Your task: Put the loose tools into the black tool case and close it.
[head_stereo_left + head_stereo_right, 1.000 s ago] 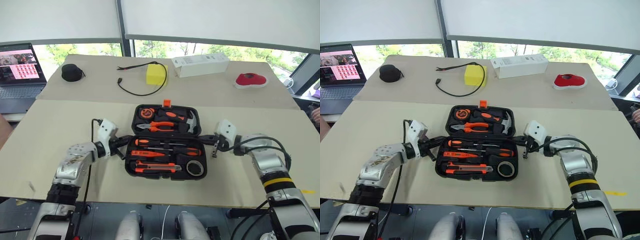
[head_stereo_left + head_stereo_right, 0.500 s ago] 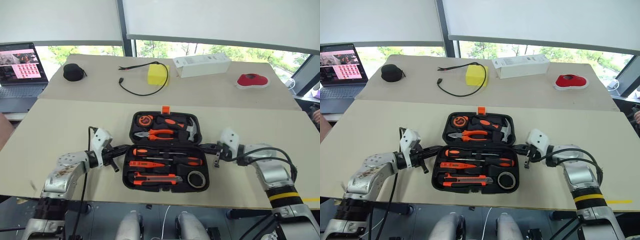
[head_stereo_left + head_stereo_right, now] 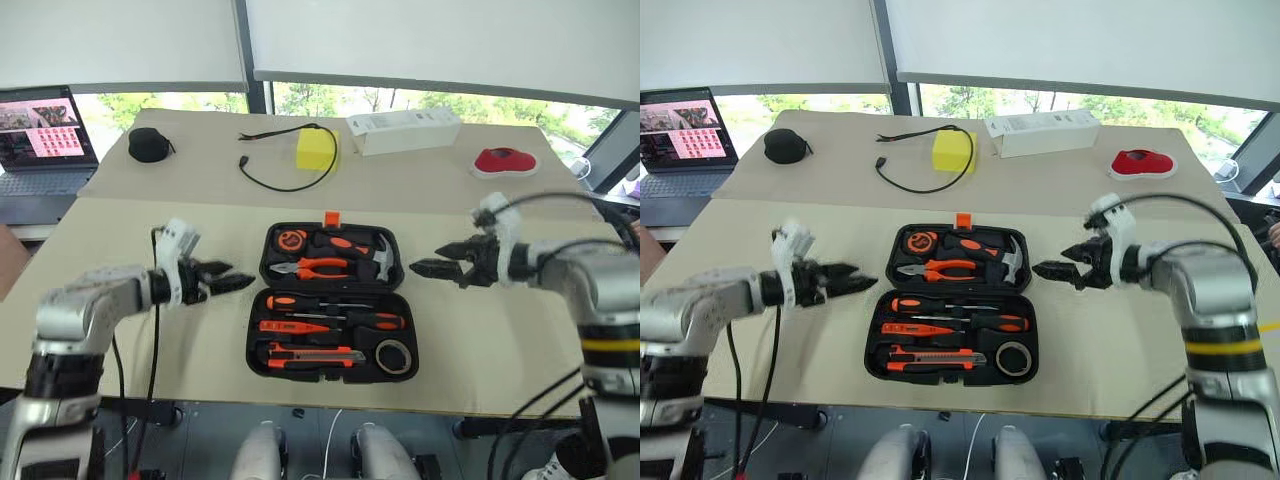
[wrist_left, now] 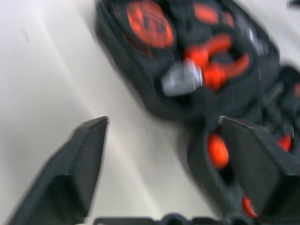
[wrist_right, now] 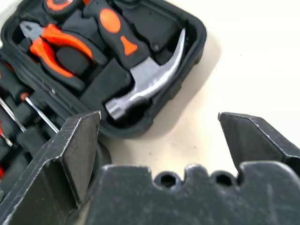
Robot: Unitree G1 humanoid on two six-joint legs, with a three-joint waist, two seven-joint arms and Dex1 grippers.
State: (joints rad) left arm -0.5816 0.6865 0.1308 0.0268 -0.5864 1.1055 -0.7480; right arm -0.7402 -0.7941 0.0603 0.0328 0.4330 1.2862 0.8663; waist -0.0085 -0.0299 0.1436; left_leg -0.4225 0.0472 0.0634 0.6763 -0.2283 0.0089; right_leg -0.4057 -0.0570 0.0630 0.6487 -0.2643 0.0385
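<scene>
The black tool case [image 3: 254, 342] lies open flat at the table's middle, orange latch [image 3: 331, 217] on its far edge. In the near half rest two long screwdrivers [image 3: 335, 303] [image 3: 368, 321], the small tester [image 3: 295, 327], the utility knife [image 3: 310, 354] and the tape roll [image 3: 395, 356]. Pliers [image 5: 56, 40], hammer [image 5: 145, 84] and tape measure [image 4: 149, 21] fill the far half. My left gripper [image 3: 232, 278] hovers open just left of the case, pointing at it. Just right of the case my right gripper [image 3: 425, 264] is raised and open. Neither holds anything.
At the back stand a laptop [image 3: 40, 125], a small black pouch [image 3: 148, 144], a black cable [image 3: 270, 175], a yellow block [image 3: 314, 148], a white box [image 3: 403, 130] and a red object [image 3: 503, 160]. The table's front edge runs just below the case.
Both grippers were shut and low against the case's sides; now they have risen, drawn slightly outward, rolled and opened. The tools and case have moved a little nearer the table's front edge.
</scene>
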